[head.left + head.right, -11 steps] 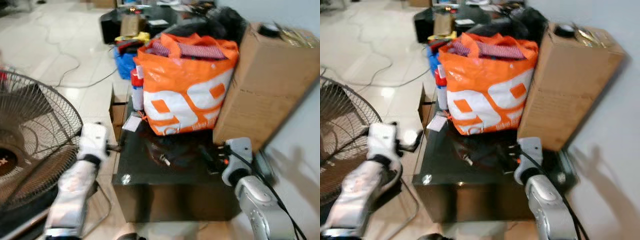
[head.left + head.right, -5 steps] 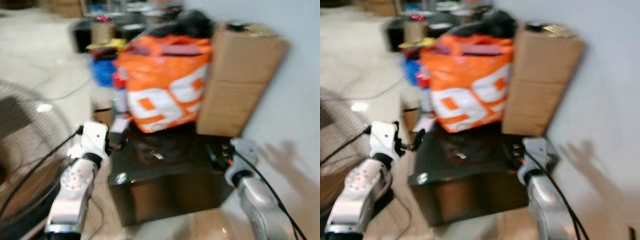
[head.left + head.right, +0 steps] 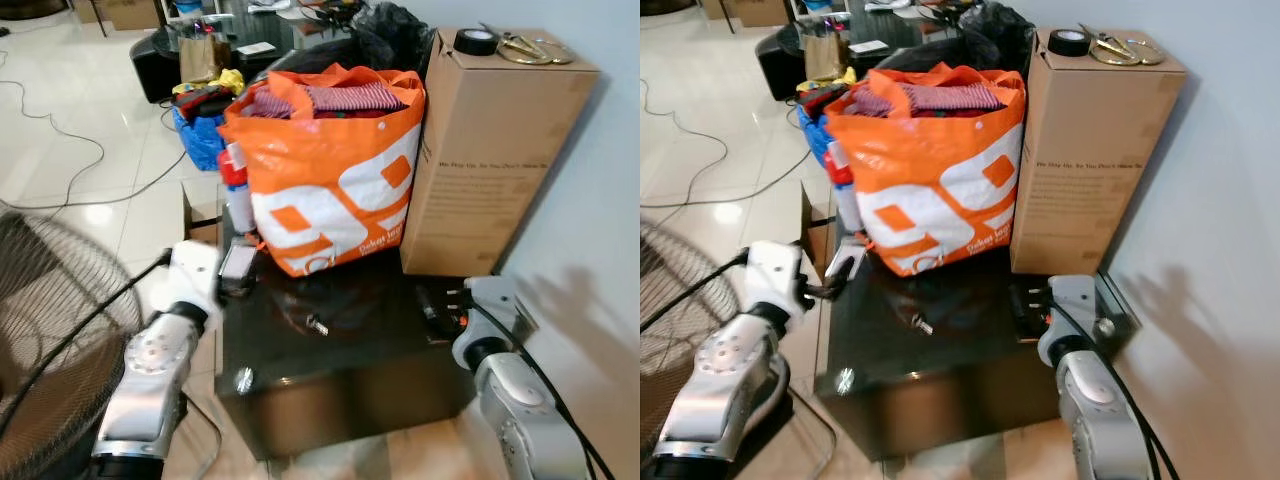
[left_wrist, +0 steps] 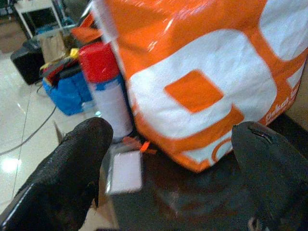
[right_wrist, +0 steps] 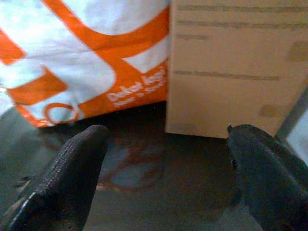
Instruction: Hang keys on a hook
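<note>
Glossy black table point(image 3: 340, 370) now sharp and nearer after camera shift; keys point(image 3: 316, 324) lying mid-top, untouched. Left gripper point(image 4: 168, 159) and right gripper point(image 5: 163, 168) both spread apart, empty, at opposite table edges.

Before me: glossy dark table top point(image 3: 370, 345), shiny plastic orange bag point(image 3: 335, 180), matt cardboard box point(image 3: 490, 150), glossy floor tiles point(image 3: 90, 190).

Head downward; wrists near bag point(image 3: 330, 170)
</note>
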